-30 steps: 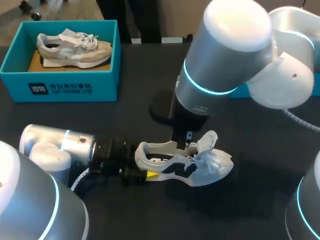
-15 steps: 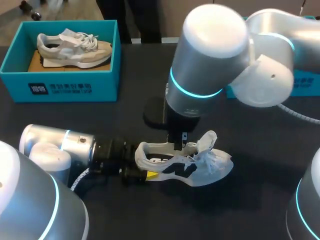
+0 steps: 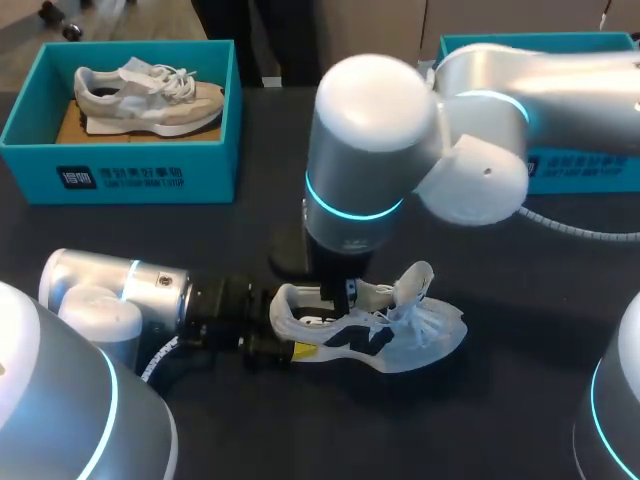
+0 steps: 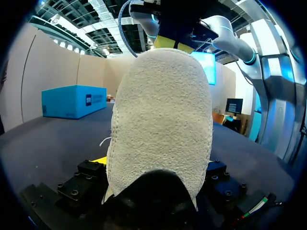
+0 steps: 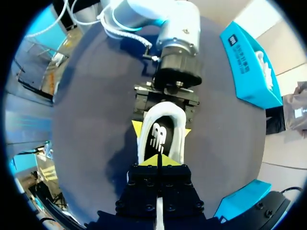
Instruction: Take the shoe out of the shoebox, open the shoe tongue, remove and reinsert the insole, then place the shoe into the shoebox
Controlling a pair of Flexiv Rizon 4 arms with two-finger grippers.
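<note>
Had the white shoe [image 3: 400, 335] sole-down on the desk [image 3: 520, 410], well apart from the teal shoebox [image 3: 120, 178] at the far left corner, itself filled by a beige shoe [image 3: 150, 95]. Gripped the heel [image 3: 280, 305] with the left claw [image 3: 282, 330], squeezing from both sides, by the look of it to anchor the shoe against any tug from above. Stood the tongue [image 3: 418, 280] up and back, leaving the mouth wide open. Hung the right claw [image 5: 157, 160] straight over that mouth, yellow tips drawn together with no gap showing, aimed down at the insole [image 5: 160, 136]. Could not tell a pinch on the insole's edge from a mere hover above it. Judged this the insole step, with the return to the shoebox not yet begun. Saw the black fingers of the right claw from the head view: in plain sight below the bulk of the right arm [image 3: 370, 170]. Got a closer look from the right wrist view, looking down past its own tips into the shoe, with both yellow fingers [image 5: 137, 127] of the left claw bracketing the heel. Caught from the left wrist view just the pebbled back of the heel [image 4: 160, 120], close up, and nothing of the inside.
</note>
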